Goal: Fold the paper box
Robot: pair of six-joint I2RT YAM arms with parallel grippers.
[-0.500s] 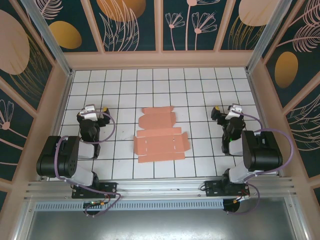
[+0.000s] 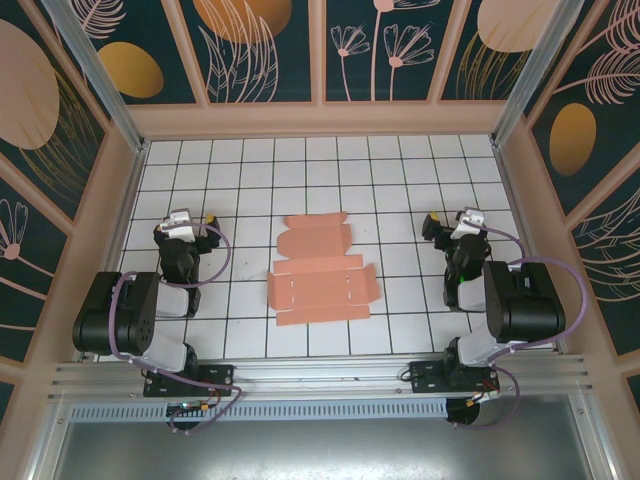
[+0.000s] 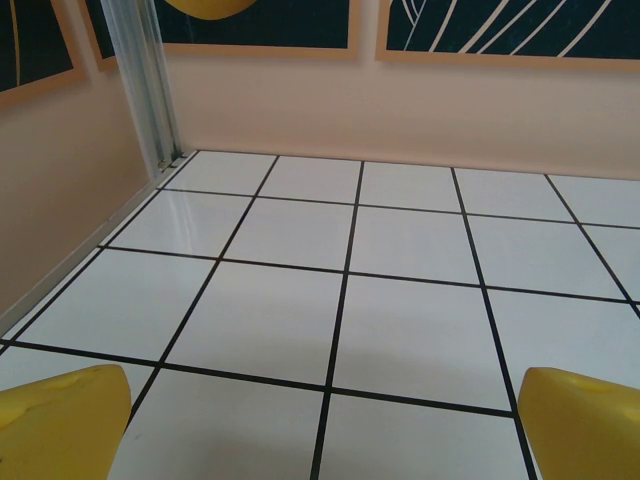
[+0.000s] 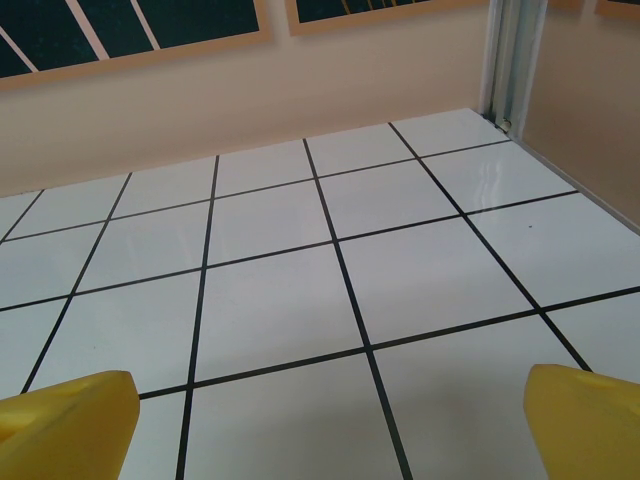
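Observation:
The paper box [image 2: 320, 270] lies as a flat salmon-pink die-cut blank in the middle of the tiled table, flaps spread out. My left gripper [image 2: 190, 222] rests left of it, about two tiles away, open with nothing between its yellow fingertips [image 3: 60, 425]. My right gripper [image 2: 452, 222] sits to the blank's right at a similar distance, also open and empty, its yellow fingertips [image 4: 585, 420] wide apart. Both wrist views look over bare white tiles toward the back wall.
Pink walls [image 2: 320, 120] enclose the white tiled floor on three sides, with metal posts [image 3: 145, 85] in the back corners. Both folded arms [image 2: 130, 315] sit near the front rail [image 2: 320, 375]. Bare tiles lie between the blank and the back wall.

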